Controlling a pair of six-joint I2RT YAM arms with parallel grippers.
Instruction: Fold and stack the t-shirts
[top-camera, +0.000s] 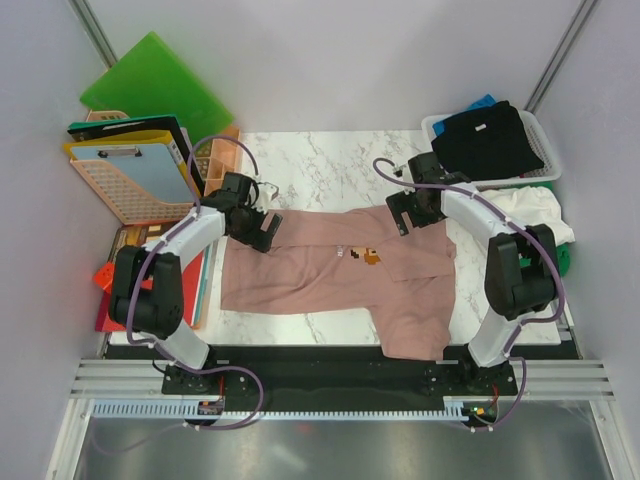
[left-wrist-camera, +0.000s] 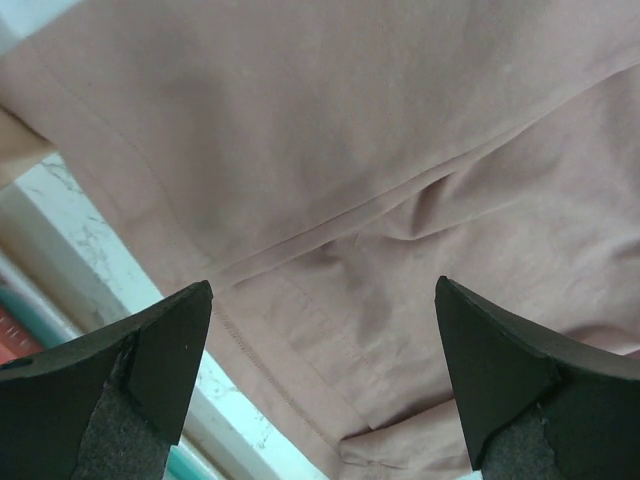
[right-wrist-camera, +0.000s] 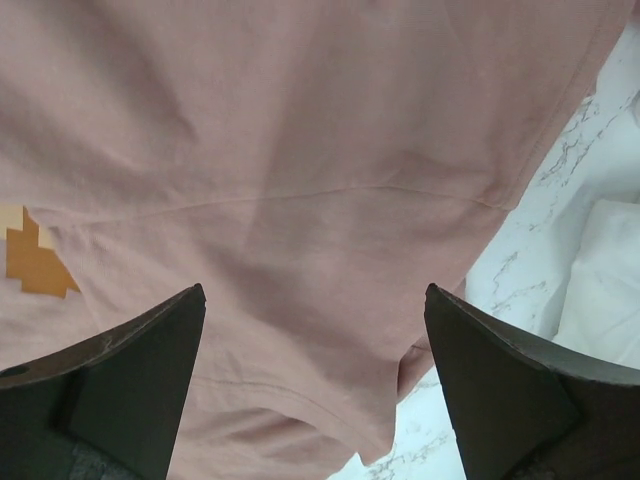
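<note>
While the pink t-shirt (top-camera: 330, 275) lies spread mid-way across the marble table (top-camera: 320, 165), one sleeve reaching the near edge, the left gripper (top-camera: 262, 232) and right gripper (top-camera: 408, 215) hover over its far corners, fingers parted, holding nothing. An uneven or one-layer bite could skew the fold or drag that sleeve off. Bare marble shows beyond the far edge, but the white t-shirt (top-camera: 530, 205) and red folder (top-camera: 108, 318) crowd the sides.

Matt pink cloth t-shirt (top-camera: 330, 265) lies on glossy marble-patterned table (top-camera: 330, 165).
</note>
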